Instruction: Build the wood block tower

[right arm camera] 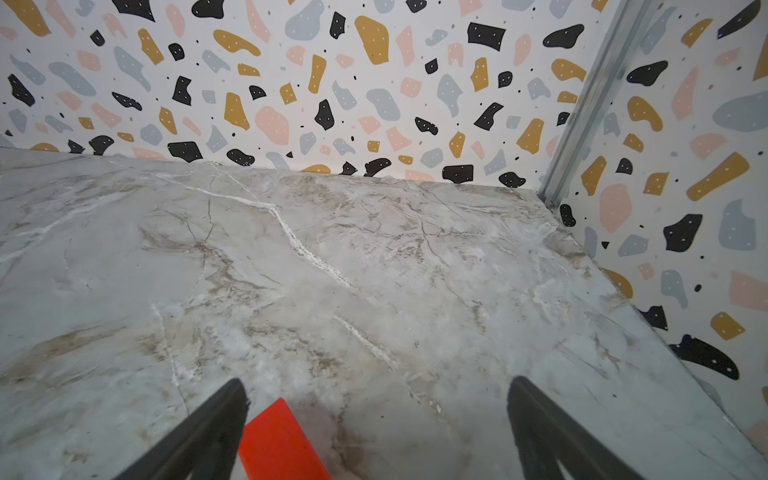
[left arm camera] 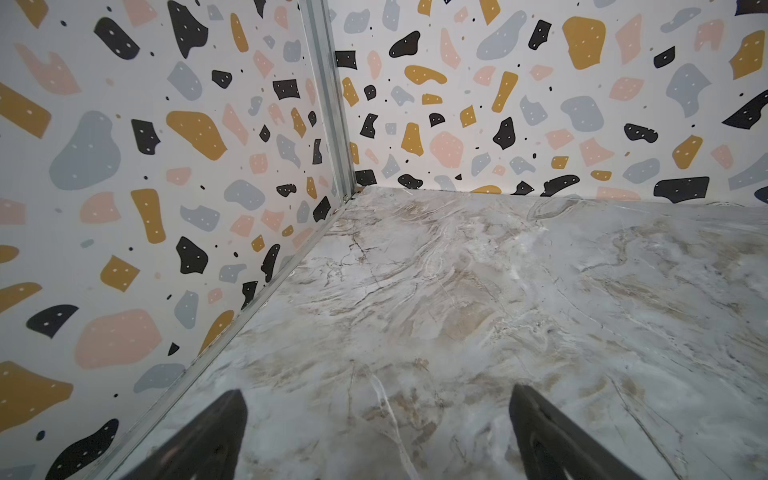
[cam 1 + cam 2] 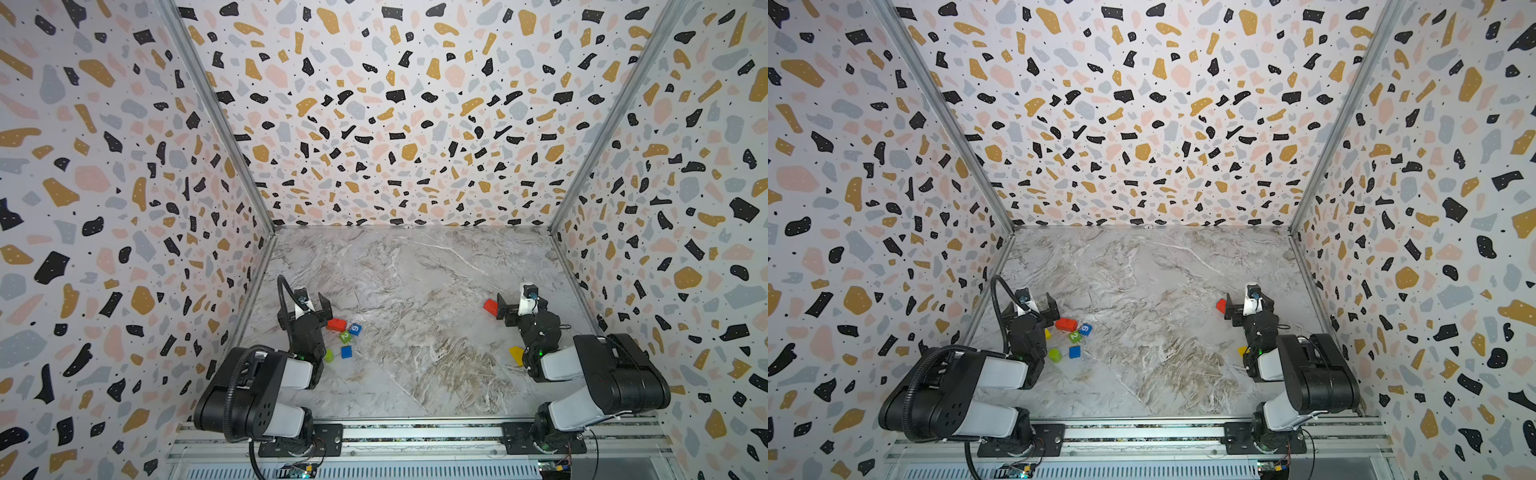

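Left gripper (image 2: 377, 419) and right gripper (image 1: 376, 415) gape empty; the right should centre over the flat red wooden slab (image 1: 277, 444).

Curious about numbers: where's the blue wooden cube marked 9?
The blue wooden cube marked 9 sits on the left in both top views, beside the green cube marked 2.
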You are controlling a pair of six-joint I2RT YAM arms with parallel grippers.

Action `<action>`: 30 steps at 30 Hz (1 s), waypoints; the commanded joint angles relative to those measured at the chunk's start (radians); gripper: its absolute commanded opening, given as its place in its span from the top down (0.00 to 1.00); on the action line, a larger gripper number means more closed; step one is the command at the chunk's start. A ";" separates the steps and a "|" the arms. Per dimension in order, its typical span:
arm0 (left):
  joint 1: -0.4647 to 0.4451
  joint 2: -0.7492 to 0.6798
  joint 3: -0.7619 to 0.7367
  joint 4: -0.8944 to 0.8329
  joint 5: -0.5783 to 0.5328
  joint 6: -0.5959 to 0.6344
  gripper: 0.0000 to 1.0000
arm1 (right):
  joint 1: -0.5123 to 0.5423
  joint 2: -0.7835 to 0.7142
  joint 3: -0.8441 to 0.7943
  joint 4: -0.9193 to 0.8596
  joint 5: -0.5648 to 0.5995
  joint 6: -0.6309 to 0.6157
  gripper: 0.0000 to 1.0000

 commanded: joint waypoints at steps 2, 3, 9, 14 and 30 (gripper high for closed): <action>0.005 -0.010 0.008 0.038 0.004 -0.005 0.00 | 0.004 -0.014 0.011 0.005 0.006 -0.007 0.01; 0.005 -0.010 0.008 0.038 0.005 -0.004 0.00 | 0.005 -0.015 0.012 0.005 0.006 -0.007 0.01; 0.018 -0.009 0.017 0.021 0.025 -0.010 0.00 | 0.004 -0.015 0.012 0.006 0.004 -0.007 0.01; 0.019 -0.010 0.015 0.026 0.024 -0.011 0.00 | 0.005 -0.015 0.012 0.005 0.003 -0.006 0.01; 0.020 -0.008 0.017 0.023 0.025 -0.012 0.00 | -0.021 -0.014 0.013 0.002 -0.037 0.002 0.01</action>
